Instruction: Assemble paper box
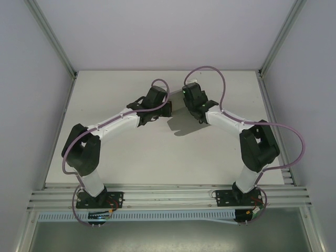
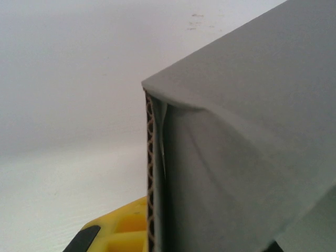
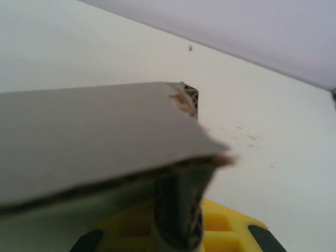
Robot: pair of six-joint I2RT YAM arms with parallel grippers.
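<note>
Paper box (image 1: 177, 106) sits over the far-centre part of the table (image 1: 131, 152), between the two wrists. A dark shadow (image 1: 182, 126) lies on the table just to its near side. The box looks lifted, but whether any part of it touches the table cannot be told. Grey cardboard, partly folded. Left gripper (image 1: 169, 108) reaches in from the table's left half and right gripper (image 1: 188, 100) from its right half, the two close together with the box between them. Left wrist view: box (image 2: 236, 131) close up, one flat grey panel on top meeting a side wall at a corner. The wall is buckled, with a soft crease below the corner. Its raw corrugated edge runs straight down against the yellow finger (image 2: 123, 233). Left jaws closed, pinching that edge of the box. Right wrist view: box (image 3: 94, 126) seen nearly edge-on, flat panel overhead, one corner torn and frayed. A flap drops from the panel down between the yellow fingers (image 3: 226, 226). Right jaws closed on that flap. Box interior is hidden by its own panels, so contents cannot be told. Table surface beyond the box is white with a few small specks.
</note>
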